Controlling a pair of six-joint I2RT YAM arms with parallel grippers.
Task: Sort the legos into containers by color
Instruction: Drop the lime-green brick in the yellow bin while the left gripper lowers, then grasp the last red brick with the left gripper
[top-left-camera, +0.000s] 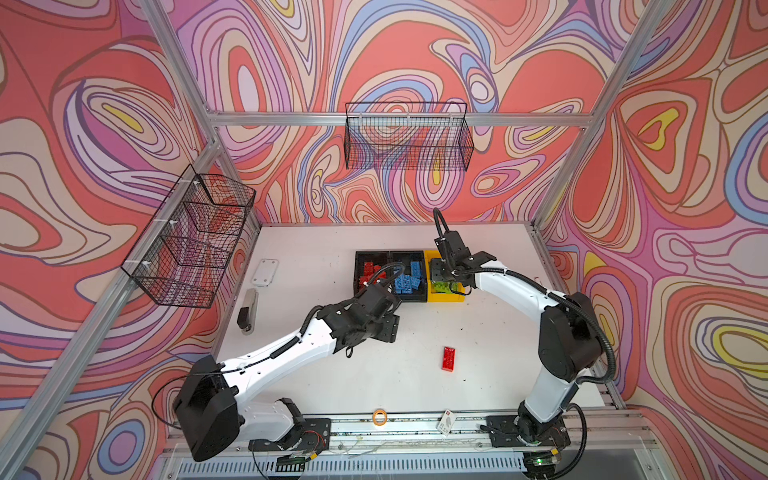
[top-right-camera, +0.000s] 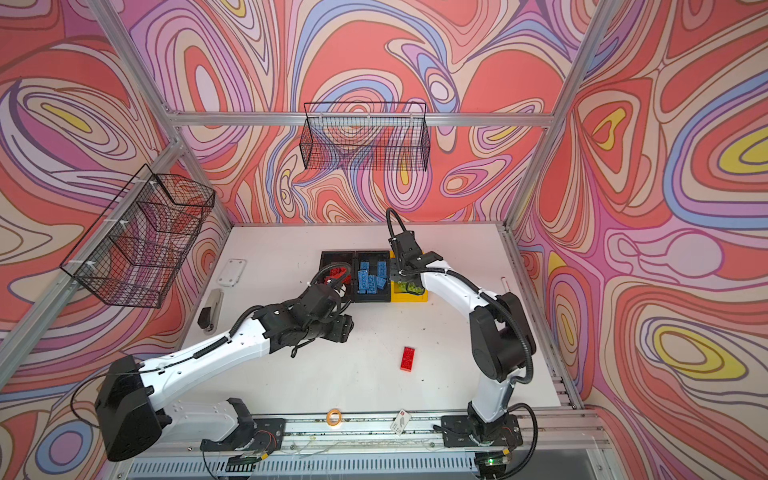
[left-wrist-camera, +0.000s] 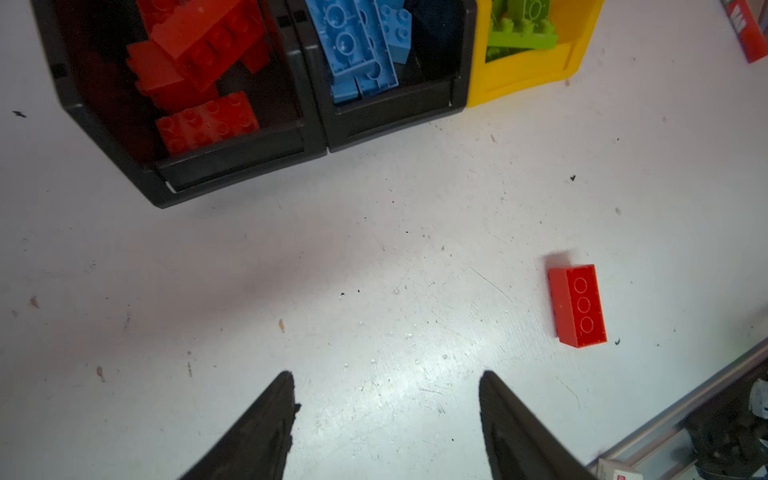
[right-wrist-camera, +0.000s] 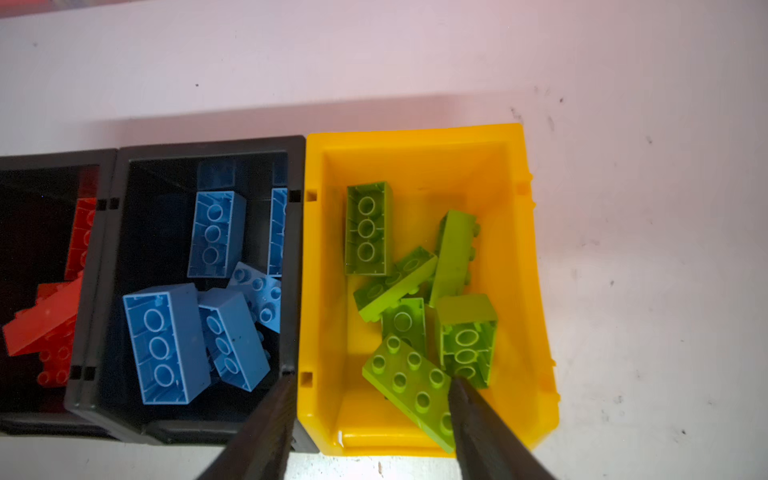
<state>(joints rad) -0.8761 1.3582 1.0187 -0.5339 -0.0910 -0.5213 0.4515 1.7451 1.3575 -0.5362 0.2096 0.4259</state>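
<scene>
1. Three bins abreast: red-filled black bin (left-wrist-camera: 232, 166), blue-filled black bin (left-wrist-camera: 395, 112), yellow bin (right-wrist-camera: 523, 291).
2. Six green legos (right-wrist-camera: 368, 228) visible, all in the yellow bin.
3. One loose red lego (top-left-camera: 448, 358), lying on the table (top-left-camera: 374, 374).
4. Jaws apart, empty: left gripper (left-wrist-camera: 384, 374) over bare table, right gripper (right-wrist-camera: 370, 377) above the yellow bin.

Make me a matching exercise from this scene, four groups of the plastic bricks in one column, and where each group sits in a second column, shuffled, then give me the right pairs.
Column one:
1. blue studded plastic bricks
2. single red plastic brick lying apart
3. lime green studded plastic bricks
4. pile of red studded plastic bricks

Column two:
A. in the yellow plastic bin
B. in the end black plastic bin
C. on the bare white table
D. in the middle black plastic bin

Pairs: 1-D, 2-C, 3-A, 4-B.
</scene>
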